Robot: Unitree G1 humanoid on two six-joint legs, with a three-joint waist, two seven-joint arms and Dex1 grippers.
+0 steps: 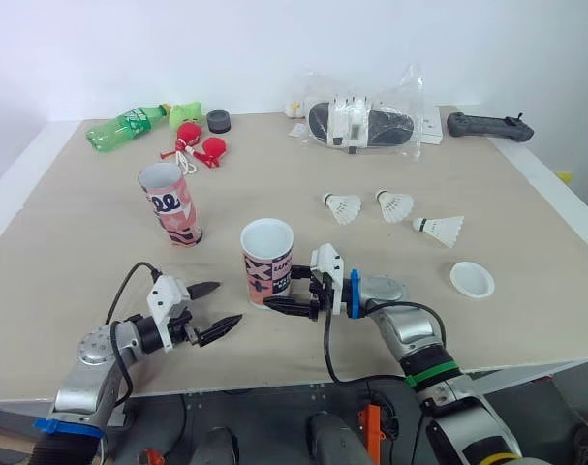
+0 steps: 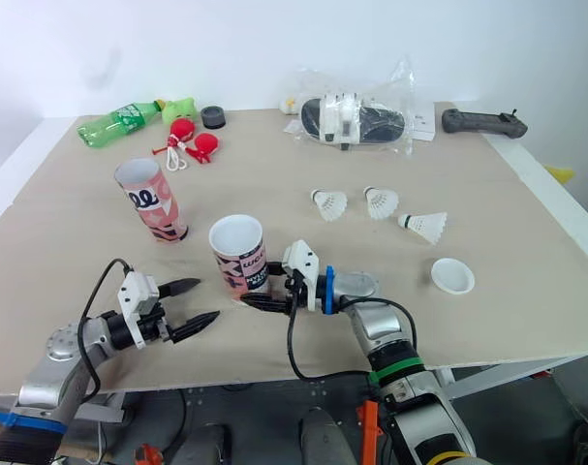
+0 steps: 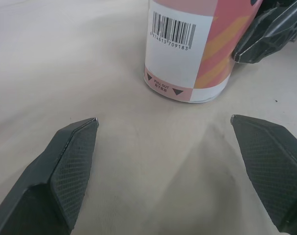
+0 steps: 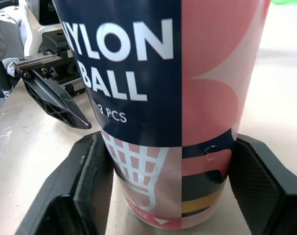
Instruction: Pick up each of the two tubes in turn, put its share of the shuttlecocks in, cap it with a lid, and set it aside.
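A white-lidded pink-and-navy cardboard tube (image 1: 267, 260) stands upright on the beige table (image 1: 80, 252), close to its front edge. The right gripper (image 1: 286, 292) reaches in from the tube's right, and its two black fingers (image 4: 89, 186) are clamped on the tube's lower part, one on each side. To the tube's left and a little nearer the front edge, the left gripper (image 1: 228, 303) lies low over the table, pointing at the tube's base with its fingers (image 3: 70, 161) spread wide apart and touching nothing. A second pink cardboard tube (image 1: 170, 203), this one open, stands behind and to the left of the gripped tube, well apart. Three white shuttlecocks (image 1: 343, 206) lie behind and to its right, and a white round plastic lid (image 1: 472, 279) lies farther right, level with it.
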